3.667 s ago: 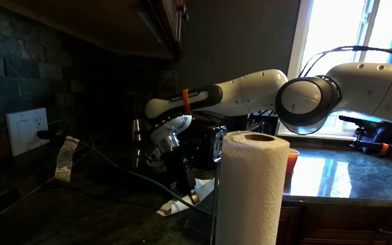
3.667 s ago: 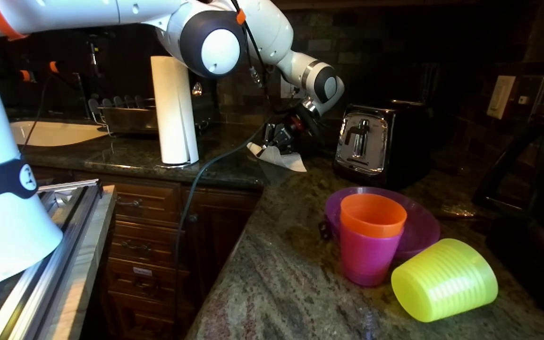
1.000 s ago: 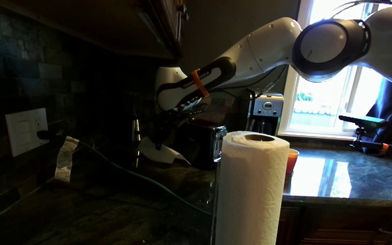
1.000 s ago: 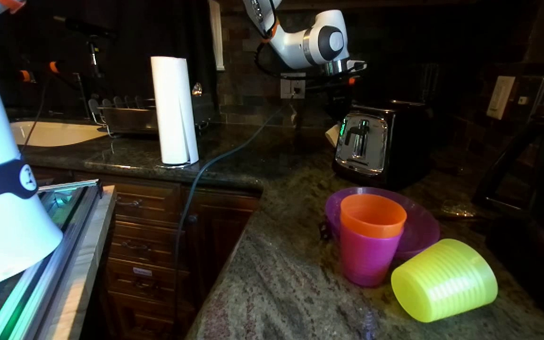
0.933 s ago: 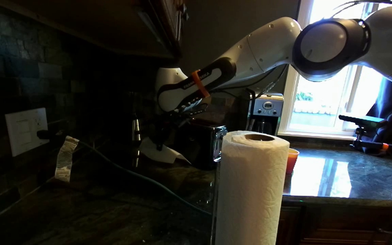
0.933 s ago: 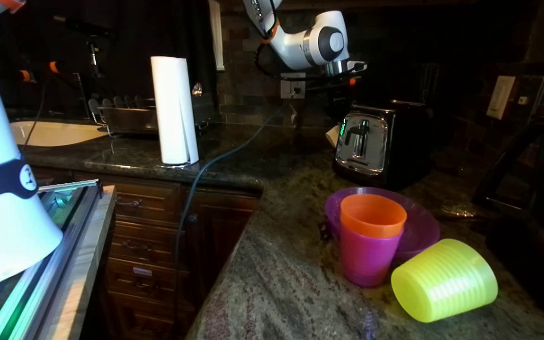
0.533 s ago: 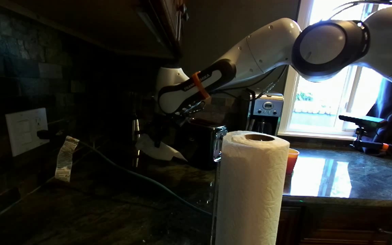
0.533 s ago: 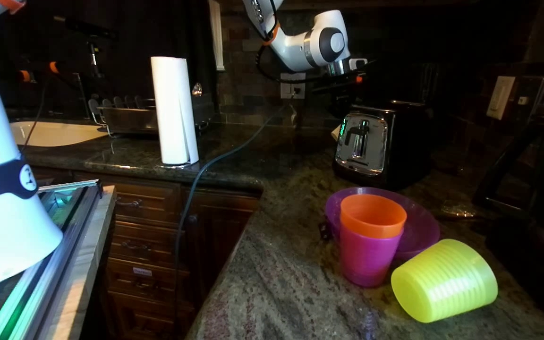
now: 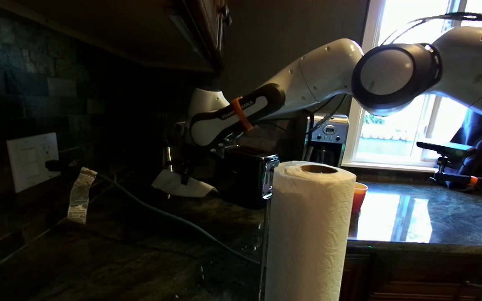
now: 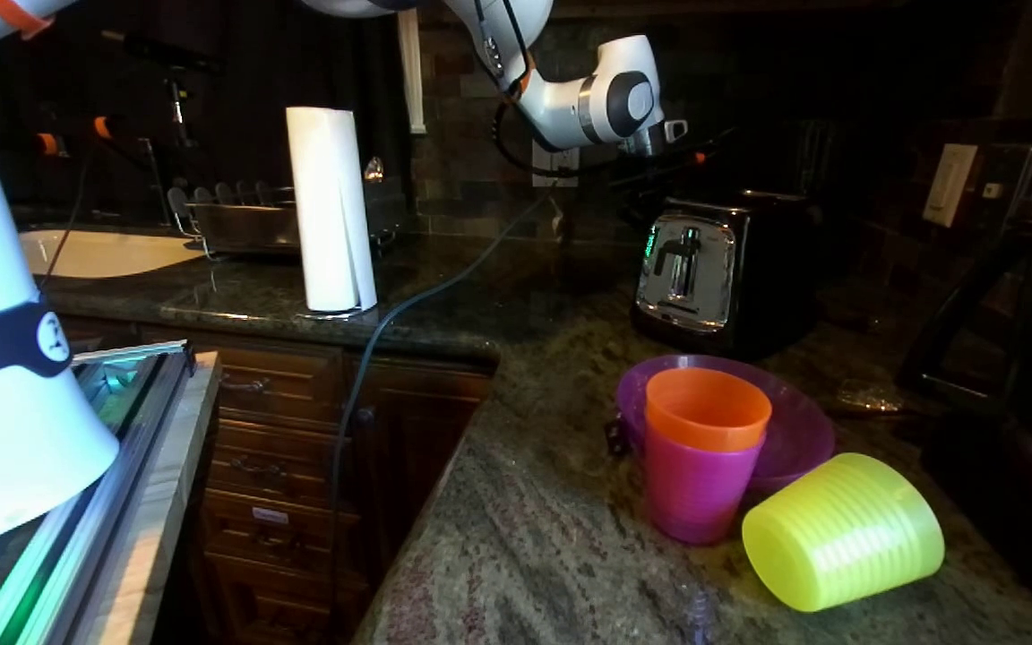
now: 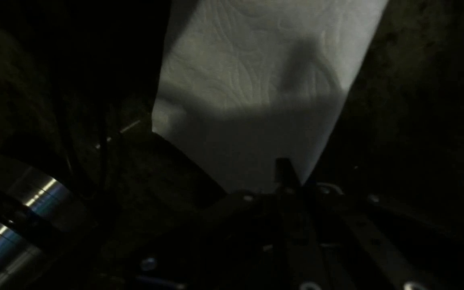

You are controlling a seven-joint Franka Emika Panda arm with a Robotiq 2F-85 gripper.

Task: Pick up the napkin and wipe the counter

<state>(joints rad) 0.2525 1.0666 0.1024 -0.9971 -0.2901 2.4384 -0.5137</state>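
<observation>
Whereas the napkin [image 9: 197, 189] was held against the tabletop [image 9: 149, 255] a few seconds ago, it is now held higher in the tool [image 9: 185, 180], at nine o'clock from the toaster [image 9: 247, 177] in an exterior view. Just lately the arm [image 9: 320, 71] has sunk, carrying it further towards nine o'clock. Pick-up therefore looks done, and wiping probably comes next or is beginning; whether the napkin touches the tabletop is too dark to tell.

White arm [image 9: 326, 67], dark cables [image 9: 475, 17] — 1 orange forearm band [image 9: 241, 113] — gripper [image 9: 185, 179] black, probably.
</observation>
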